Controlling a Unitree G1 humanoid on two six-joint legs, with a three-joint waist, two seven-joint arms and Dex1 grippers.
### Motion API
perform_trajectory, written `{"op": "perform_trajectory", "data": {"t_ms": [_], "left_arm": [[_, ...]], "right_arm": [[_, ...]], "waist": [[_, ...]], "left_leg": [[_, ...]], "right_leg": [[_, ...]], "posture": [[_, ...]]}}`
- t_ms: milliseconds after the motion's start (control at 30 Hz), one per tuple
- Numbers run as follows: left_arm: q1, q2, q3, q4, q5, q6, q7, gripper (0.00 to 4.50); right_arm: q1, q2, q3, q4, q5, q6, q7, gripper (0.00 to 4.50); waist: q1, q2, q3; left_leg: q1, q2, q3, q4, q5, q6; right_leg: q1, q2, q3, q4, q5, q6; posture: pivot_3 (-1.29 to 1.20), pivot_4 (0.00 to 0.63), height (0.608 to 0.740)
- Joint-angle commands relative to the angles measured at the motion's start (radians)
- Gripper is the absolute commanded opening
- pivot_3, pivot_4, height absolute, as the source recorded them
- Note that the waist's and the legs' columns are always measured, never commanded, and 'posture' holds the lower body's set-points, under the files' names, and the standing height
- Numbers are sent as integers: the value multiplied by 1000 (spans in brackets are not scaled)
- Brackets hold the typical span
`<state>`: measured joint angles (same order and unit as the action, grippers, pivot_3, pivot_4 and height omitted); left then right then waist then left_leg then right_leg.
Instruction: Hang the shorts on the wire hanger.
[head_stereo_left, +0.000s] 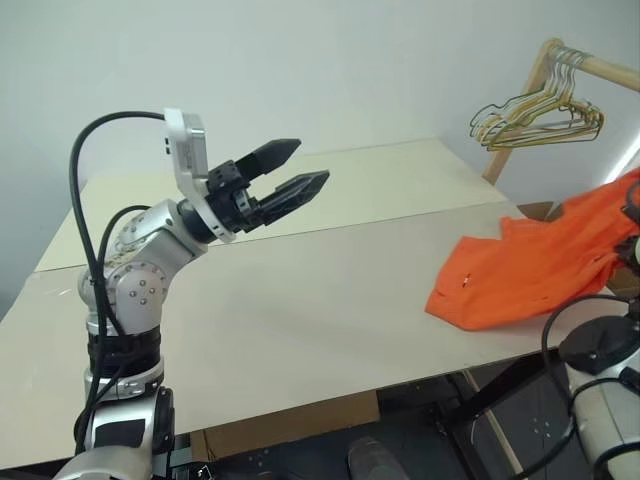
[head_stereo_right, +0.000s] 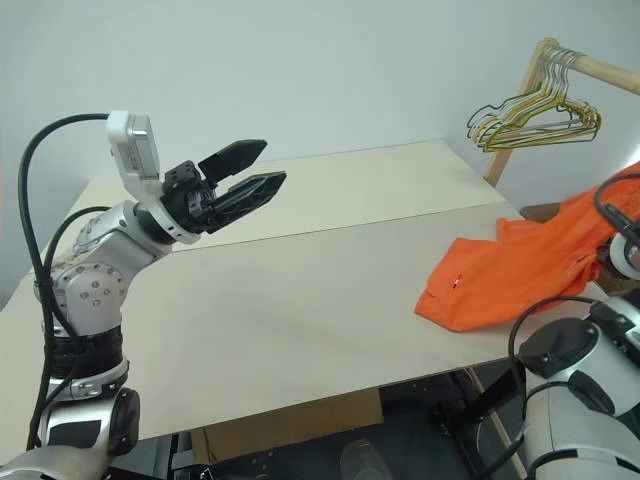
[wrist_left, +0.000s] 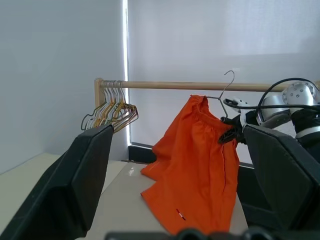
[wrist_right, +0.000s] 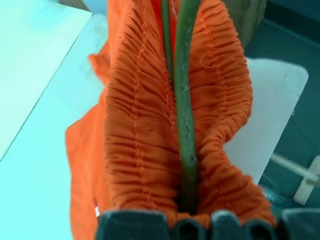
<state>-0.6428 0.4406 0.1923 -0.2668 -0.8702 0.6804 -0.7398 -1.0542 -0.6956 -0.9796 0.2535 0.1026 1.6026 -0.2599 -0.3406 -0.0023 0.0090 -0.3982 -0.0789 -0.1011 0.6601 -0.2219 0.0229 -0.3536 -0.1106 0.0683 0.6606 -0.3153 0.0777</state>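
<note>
L gripper (head_stereo_left: 292, 172) raised over table (head_stereo_left: 300, 300), jaws wide apart, aimed 2 o'clock. R gripper (wrist_left: 231, 134) clamps wire hanger (wrist_left: 226, 90) with shorts (wrist_left: 197, 165) draped, hem on table edge at 3 o'clock.

The left claw (wrist_left: 175, 190) stands wide apart, its two black fingers (wrist_left: 75, 185) framing the scene; beyond, the shorts (wrist_left: 197, 165) hang from the wire hanger (wrist_left: 225, 95), lower edge on the counter (wrist_left: 120, 200); the right claw (wrist_left: 231, 131) is clamped at the waistband; a wooden rail (wrist_left: 190, 86) carries bunched hangers (wrist_left: 112, 112).
</note>
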Motion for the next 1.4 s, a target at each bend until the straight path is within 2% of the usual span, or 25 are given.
{"op": "perform_trajectory", "data": {"t_ms": [33, 533, 633, 733, 767, 833, 1067, 1100, 1400], "left_arm": [[-26, 12, 3, -40, -25, -4, 0, 4491], [-19, 42, 0, -57, -47, 17, 8, 4491], [-16, 49, 1, -63, -51, 20, 11, 4491], [-11, 55, 3, -70, -55, 23, 14, 4500], [-10, 57, 3, -71, -56, 24, 14, 4500], [-8, 60, 3, -73, -57, 24, 15, 4500], [-11, 63, -1, -70, -57, 23, 13, 4500], [-12, 63, -2, -68, -56, 22, 12, 4500], [-11, 61, -5, -63, -59, 21, 7, 4500]], "right_arm": [[-64, -49, -71, 66, -34, -61, -27, 0], [-62, -267, -161, 512, 16, -475, -108, 0], [-46, -271, -135, 567, 30, -504, -136, 0], [-31, -243, -127, 558, 50, -493, -155, 801], [-26, -235, -123, 550, 54, -491, -160, 1200], [-16, -226, -116, 535, 66, -489, -167, 1763], [49, -212, -29, 460, 73, -530, -165, 4292], [58, -210, -21, 448, 74, -537, -170, 4486], [183, -145, 140, 197, 6, -656, -221, 4486]], "waist": [[1, 0, 0], [2, 1, 1], [2, 1, 1], [2, 2, 2], [2, 2, 2], [3, 2, 2], [28, 2, 3], [31, 2, 3], [34, 3, 2]], "left_leg": [[0, 0, 0, 0, 0, 0], [2, -1, 4, -1, -1, 1], [4, -1, 4, -1, -1, 2], [13, 0, 4, -3, -3, 5], [15, 0, 5, -3, -5, 7], [16, 0, 4, -3, -5, 8], [16, -1, 4, -2, -6, 9], [16, -1, 4, -1, -6, 9], [17, -2, 4, -1, -7, 10]], "right_leg": [[0, 0, 0, 0, 0, 0], [5, 1, 0, -5, 0, 0], [7, 1, 0, -7, 0, 0], [18, 2, -1, -14, 0, 1], [22, 2, -1, -16, 0, 1], [25, 2, -2, -19, 0, 2], [27, 0, -2, -22, 1, 4], [27, 0, -2, -21, 1, 4], [27, 0, -1, -21, 2, 5]], "posture": [[-337, 0, 740], [-314, 0, 740], [-308, 0, 740], [-305, 0, 740], [-305, 0, 740], [-304, 0, 740], [-305, 0, 740], [-305, 0, 740], [-311, 0, 740]]}}
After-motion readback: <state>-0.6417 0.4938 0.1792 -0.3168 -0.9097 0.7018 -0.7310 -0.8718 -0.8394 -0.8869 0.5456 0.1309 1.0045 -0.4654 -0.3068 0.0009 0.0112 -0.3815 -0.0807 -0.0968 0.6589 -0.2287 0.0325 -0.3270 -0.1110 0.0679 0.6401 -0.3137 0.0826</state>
